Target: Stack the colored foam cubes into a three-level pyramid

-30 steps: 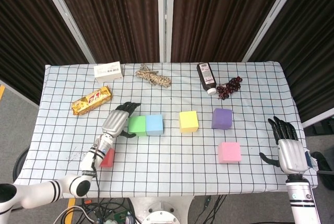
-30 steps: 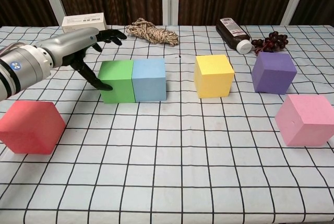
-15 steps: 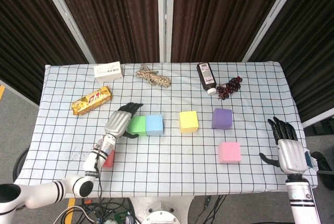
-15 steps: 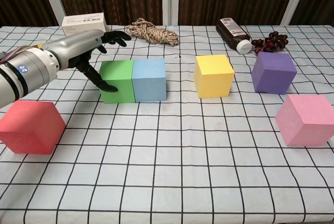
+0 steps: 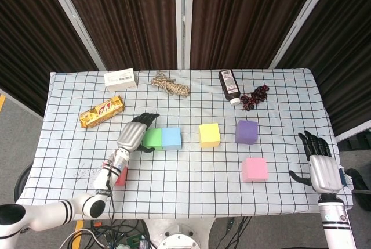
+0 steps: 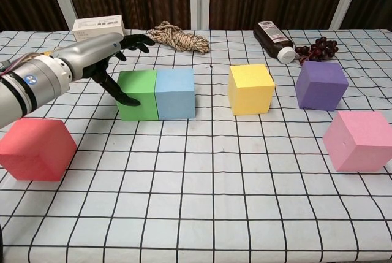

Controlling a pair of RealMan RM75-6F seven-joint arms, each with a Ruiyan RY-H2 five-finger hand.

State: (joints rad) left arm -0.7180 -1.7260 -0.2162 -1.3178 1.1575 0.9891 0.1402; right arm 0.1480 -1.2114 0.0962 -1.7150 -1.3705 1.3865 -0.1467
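Green cube (image 6: 137, 94) just right of the spread, empty left hand (image 6: 98, 54); thumb against its side

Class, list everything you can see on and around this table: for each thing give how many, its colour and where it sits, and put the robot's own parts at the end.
green cube: one, green, left of centre, flush against the blue cube
blue cube: one, light blue, just right of the green
yellow cube: one, yellow, centre
purple cube: one, purple, right of the yellow
pink cube: one, pink, near right
red cube: one, red, near left
box: one, white, far left
snack bar: one, gold and red wrapper, left
rope: one coil, tan, far centre
bottle: one, dark with white cap, lying far right
grapes: one bunch, dark red, beside the bottle
table: one, white checked cloth
left robot hand: one, silver and black, at the green cube's left side
right robot hand: one, silver and black, near right table edge, fingers spread
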